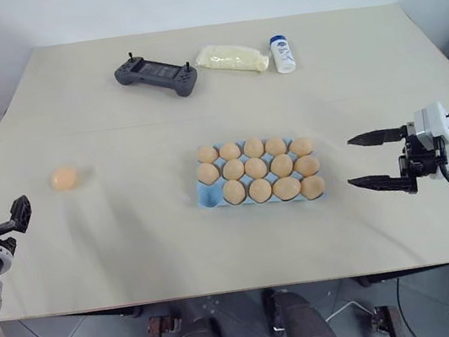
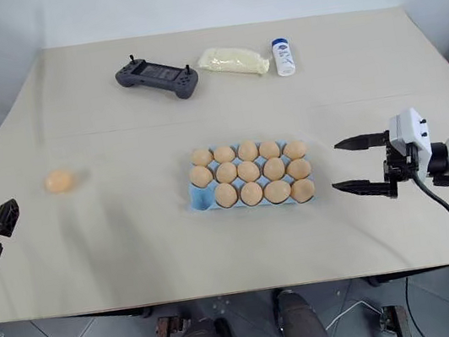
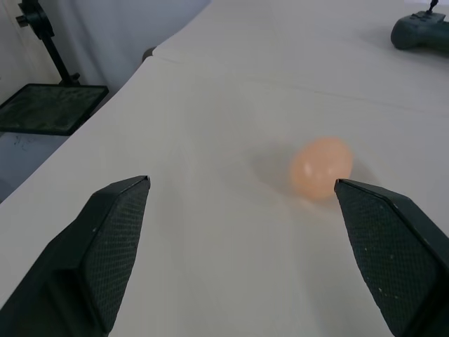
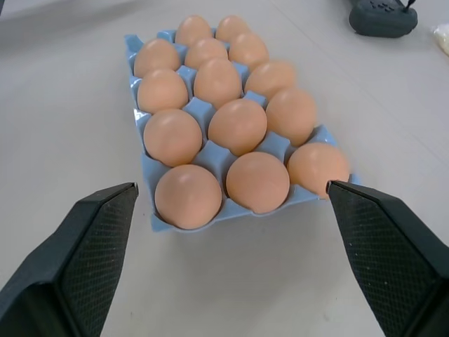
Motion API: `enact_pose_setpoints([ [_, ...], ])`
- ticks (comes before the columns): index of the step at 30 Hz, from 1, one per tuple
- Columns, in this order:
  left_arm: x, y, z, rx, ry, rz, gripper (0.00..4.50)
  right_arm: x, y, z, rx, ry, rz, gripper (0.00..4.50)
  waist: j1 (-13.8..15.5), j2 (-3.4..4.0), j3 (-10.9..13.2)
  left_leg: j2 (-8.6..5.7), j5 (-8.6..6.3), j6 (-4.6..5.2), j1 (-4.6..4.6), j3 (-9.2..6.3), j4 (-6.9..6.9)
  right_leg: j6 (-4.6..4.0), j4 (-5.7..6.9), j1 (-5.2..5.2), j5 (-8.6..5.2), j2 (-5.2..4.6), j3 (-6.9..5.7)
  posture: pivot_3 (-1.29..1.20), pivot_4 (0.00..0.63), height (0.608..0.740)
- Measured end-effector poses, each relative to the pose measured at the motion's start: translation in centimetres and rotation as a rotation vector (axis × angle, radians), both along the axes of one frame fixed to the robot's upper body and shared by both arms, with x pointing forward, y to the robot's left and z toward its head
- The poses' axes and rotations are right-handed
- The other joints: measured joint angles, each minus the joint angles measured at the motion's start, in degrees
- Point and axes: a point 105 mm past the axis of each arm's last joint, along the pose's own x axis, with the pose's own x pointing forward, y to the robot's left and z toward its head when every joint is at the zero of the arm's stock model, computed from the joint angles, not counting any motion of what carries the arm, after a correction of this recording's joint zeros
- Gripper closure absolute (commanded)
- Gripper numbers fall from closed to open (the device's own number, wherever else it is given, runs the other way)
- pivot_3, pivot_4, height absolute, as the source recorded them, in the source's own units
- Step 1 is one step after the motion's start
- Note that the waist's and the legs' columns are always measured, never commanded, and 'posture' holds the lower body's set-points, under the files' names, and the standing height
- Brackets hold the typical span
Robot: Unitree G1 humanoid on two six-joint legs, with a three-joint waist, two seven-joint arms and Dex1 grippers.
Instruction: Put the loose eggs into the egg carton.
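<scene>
Right claw [image 1: 366, 160] hangs over the table [image 1: 135, 251] at its right side, fingers spread wide, nothing between them and touching nothing; it points toward the egg carton [image 1: 205, 195]. Carton lies near the middle of the table, a little apart from the right claw's fingertips, short end toward the claw. In the right wrist view the carton [image 4: 149, 175] sits ahead of the two black fingers [image 4: 84, 253], framed between them but clear of both. Carton is light blue, three rows of five cups; fourteen cups carry tan eggs, the one bare cup is at the near corner on the robot's left. Left claw [image 3: 238, 193] is also spread wide and empty. One loose egg [image 1: 64, 178] lies on the bare table well to the left of the carton. In the left wrist view that egg [image 3: 321, 167] rests on the table ahead of the claw, close by the tip of one finger [image 3: 386, 239], off the centre of the gap; contact cannot be told. At the far side of the table: a dark grey controller [image 1: 155, 76], a pale yellow bag [image 1: 231, 58], a small white bottle [image 1: 282, 54].
</scene>
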Motion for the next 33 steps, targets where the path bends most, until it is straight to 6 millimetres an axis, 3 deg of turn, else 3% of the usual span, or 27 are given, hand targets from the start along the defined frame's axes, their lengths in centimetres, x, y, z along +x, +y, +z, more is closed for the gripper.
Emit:
enact_pose_setpoints([
  [8, 1.7, 1.0, 0.7, -0.025, -0.022, 0.032, 0.01, 0.4, -0.2, 0.1, -0.012, -0.001, -0.011, 0.0, 0.07, 0.0, 0.0, -0.05, -0.04, -0.09, 0.02, 0.01, 0.02, 0.01, 0.06, 0.0, 0.01, 0.04, -0.01, 0.0, 0.15, 0.74],
  [14, 4.6, 1.3, 1.0, -0.019, 0.04, 0.032, 0.01, 0.5, -0.2, 0.2, -0.022, -0.004, -0.008, 0.0, 0.1, 0.0, 0.0, -0.07, -0.03, -0.08, 0.02, 0.04, 0.01, 0.03, 0.08, -0.01, 0.02, 0.1, -0.07, 0.0, 0.15, 0.74],
  [24, 9.9, -2.3, -0.2, -0.028, 0.12, -0.143, 0.01, 0.3, -0.5, 0.4, -0.031, -0.007, 0.002, 0.0, 0.14, 0.0, 0.0, -0.05, 0.13, -0.13, -0.03, 0.34, 0.02, 0.06, 0.08, -0.03, 0.03, 0.0, -0.68, 0.0, 0.15, 0.74],
  [33, 11.8, -3.2, -1.6, -0.06, 0.187, -0.163, 0.01, -0.2, -1.0, -0.2, -0.043, 0.019, -0.014, 0.0, 0.17, 0.0, 0.0, 0.04, 0.13, -0.24, -0.01, 0.67, 0.05, 0.05, 0.18, -0.1, 0.03, 0.03, -0.87, 0.0, 0.15, 0.74],
])
